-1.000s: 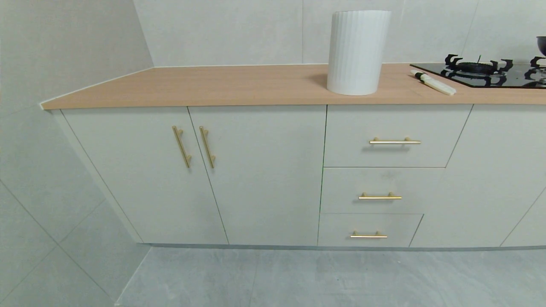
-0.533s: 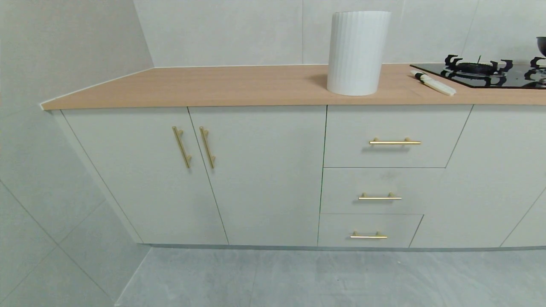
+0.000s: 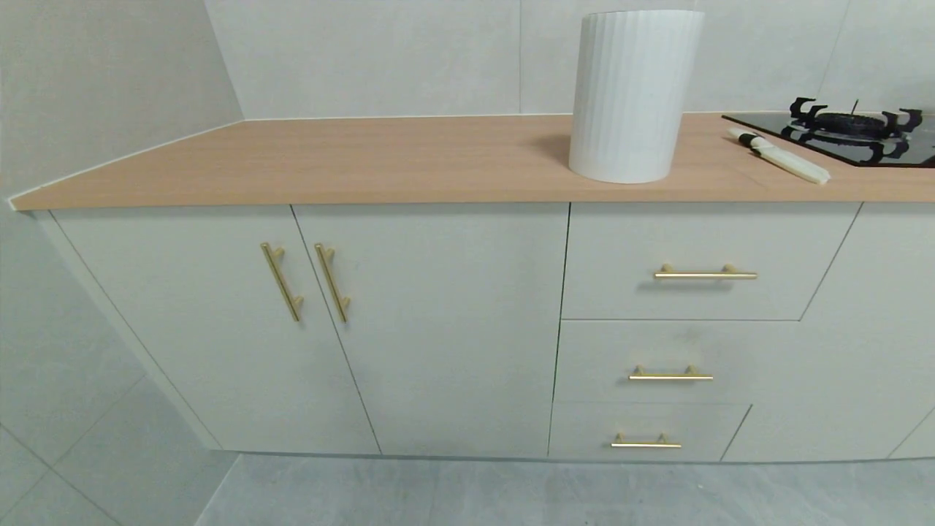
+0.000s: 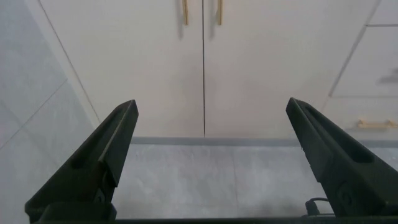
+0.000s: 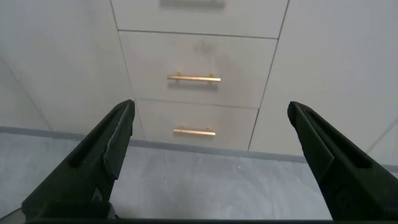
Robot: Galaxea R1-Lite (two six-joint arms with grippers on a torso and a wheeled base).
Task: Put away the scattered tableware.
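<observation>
The tall white pot (image 3: 634, 95) with ribbed sides stands on the smooth wooden counter (image 3: 329, 157), its top just in view, and the black stove (image 3: 840, 142) runs off the right side. A long pale tool (image 3: 778, 155) with a dark band, maybe a knife, lies flat on the counter between them, just beside the stove. The left gripper (image 4: 210, 107) faces the cupboard doors (image 4: 261, 62) and the right gripper (image 5: 210, 106) faces the drawers (image 5: 196, 59) with thin gold handles, both spread wide and holding nothing.
</observation>
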